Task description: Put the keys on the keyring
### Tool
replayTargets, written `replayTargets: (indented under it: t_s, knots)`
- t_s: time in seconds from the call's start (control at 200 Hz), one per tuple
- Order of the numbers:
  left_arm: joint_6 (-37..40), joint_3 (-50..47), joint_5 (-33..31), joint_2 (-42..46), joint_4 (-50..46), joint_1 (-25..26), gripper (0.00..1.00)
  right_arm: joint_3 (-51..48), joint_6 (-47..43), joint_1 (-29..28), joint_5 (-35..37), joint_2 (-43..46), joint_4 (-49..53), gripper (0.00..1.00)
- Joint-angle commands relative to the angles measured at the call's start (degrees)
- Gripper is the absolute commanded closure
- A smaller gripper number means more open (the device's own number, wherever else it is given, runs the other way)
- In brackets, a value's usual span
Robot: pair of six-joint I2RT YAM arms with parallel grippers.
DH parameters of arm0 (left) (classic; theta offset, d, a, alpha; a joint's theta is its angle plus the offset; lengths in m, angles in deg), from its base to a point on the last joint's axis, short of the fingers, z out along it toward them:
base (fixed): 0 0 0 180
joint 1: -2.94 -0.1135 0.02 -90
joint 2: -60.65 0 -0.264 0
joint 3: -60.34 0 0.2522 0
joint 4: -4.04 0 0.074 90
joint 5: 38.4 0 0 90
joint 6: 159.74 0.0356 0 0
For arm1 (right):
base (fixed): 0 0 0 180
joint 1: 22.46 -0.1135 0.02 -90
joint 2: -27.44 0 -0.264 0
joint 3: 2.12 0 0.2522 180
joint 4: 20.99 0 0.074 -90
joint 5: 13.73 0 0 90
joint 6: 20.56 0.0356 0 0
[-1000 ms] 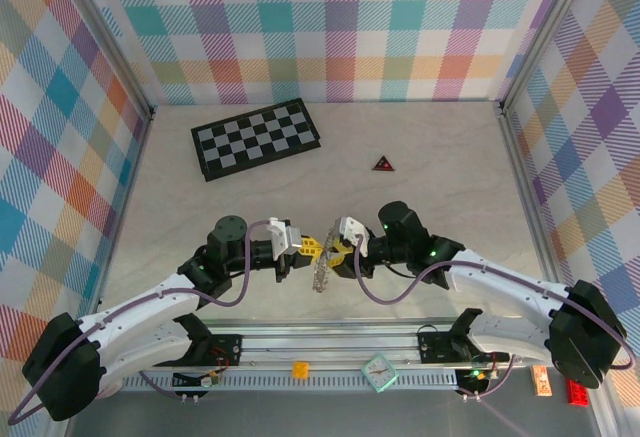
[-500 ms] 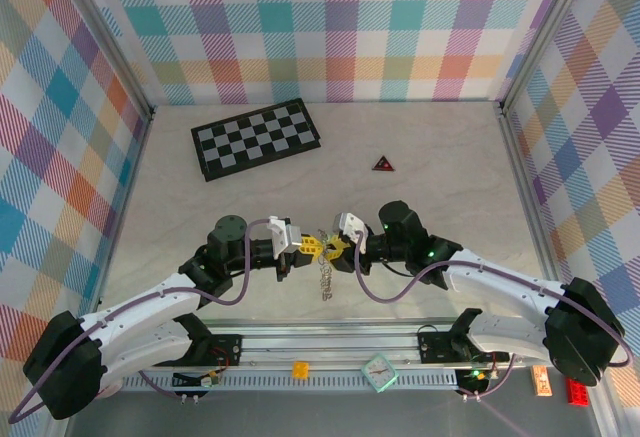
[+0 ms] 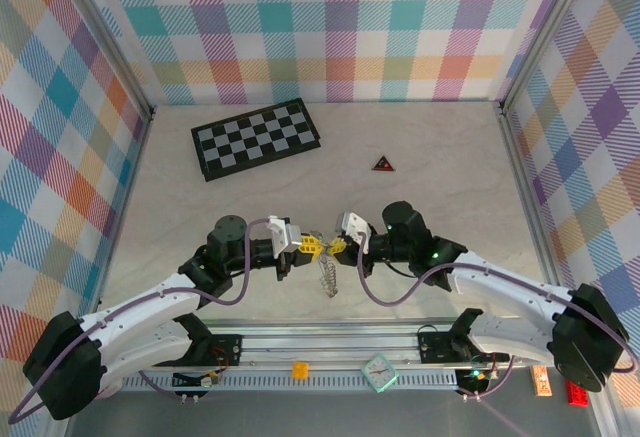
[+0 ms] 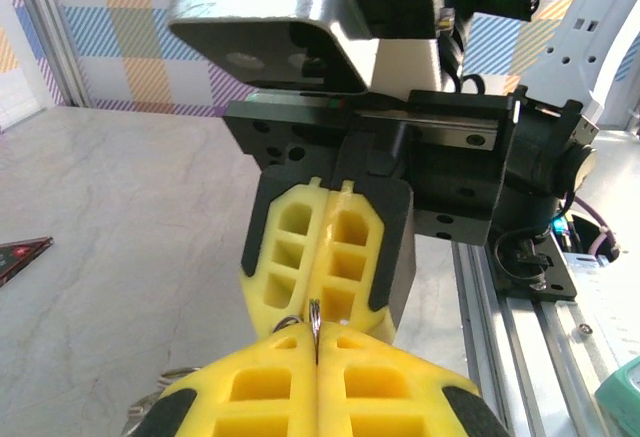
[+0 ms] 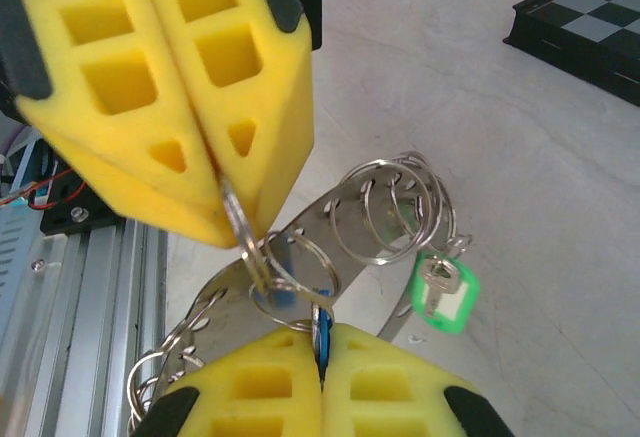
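Note:
My left gripper and right gripper meet tip to tip above the near middle of the table. The left gripper is shut on a thin split ring of the keyring. In the right wrist view the keyring is a silvery perforated strip carrying several rings, and it dangles below both grippers. The right gripper is shut on the blue key, edge-on between its yellow pads. The green key hangs from a ring on the right.
The black-and-white checkerboard lies at the back left. The dark red-edged triangle sits at mid-right, beyond the grippers. An aluminium rail runs along the near edge, with a small teal clock on it.
My right gripper has gone from partly open to shut on the blue key. The hanging keyring has shifted slightly right. The left gripper has stayed shut in place.

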Motion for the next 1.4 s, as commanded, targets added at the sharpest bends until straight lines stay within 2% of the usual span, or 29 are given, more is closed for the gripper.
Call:
replayTargets:
  t_s: [0.0, 0.145, 0.36, 0.715, 0.85, 1.01, 1.13, 1.225, 1.395]
  knots:
    - [2.35, 0.70, -0.59, 1.46, -1.72, 0.47, 1.00, 1.49, -2.31, 0.05, 0.84, 2.84, 1.52, 1.00]
    - [3.46, 1.06, -0.53, 1.92, -3.74, 0.47, 1.00, 2.32, -3.06, 0.05, 1.29, 3.98, 3.09, 1.00]
    - [3.10, 0.88, 0.01, 1.97, -3.08, 0.47, 1.00, 4.05, -2.99, 0.05, -0.30, 1.22, 4.93, 1.00]
    - [6.79, 2.51, -4.42, 2.36, -10.06, 0.47, 1.00, 6.93, -6.06, 0.05, 2.69, 5.14, 10.48, 1.00]
    - [5.54, 1.62, -5.38, 3.50, -8.22, 0.47, 0.73, 9.71, -7.93, 0.05, 3.78, 5.55, 15.10, 1.00]
    - [3.75, -0.13, -9.31, 7.91, -7.09, 0.47, 0.63, 12.47, -9.52, 0.05, 5.41, 5.14, 19.14, 1.00]
    - [1.36, -2.53, -18.80, 14.06, -7.12, 0.47, 0.60, 15.32, -9.84, -0.04, 5.11, 2.61, 20.99, 1.00]
    - [-0.61, -4.22, -30.93, 20.55, -8.90, 0.43, 0.56, 18.30, -9.53, -0.57, 3.75, -1.01, 20.86, 1.00]
    - [-3.67, -6.34, -54.15, 33.89, -12.95, 0.37, 0.39, 24.65, -9.19, -4.71, 1.15, -9.39, 16.80, 1.00]
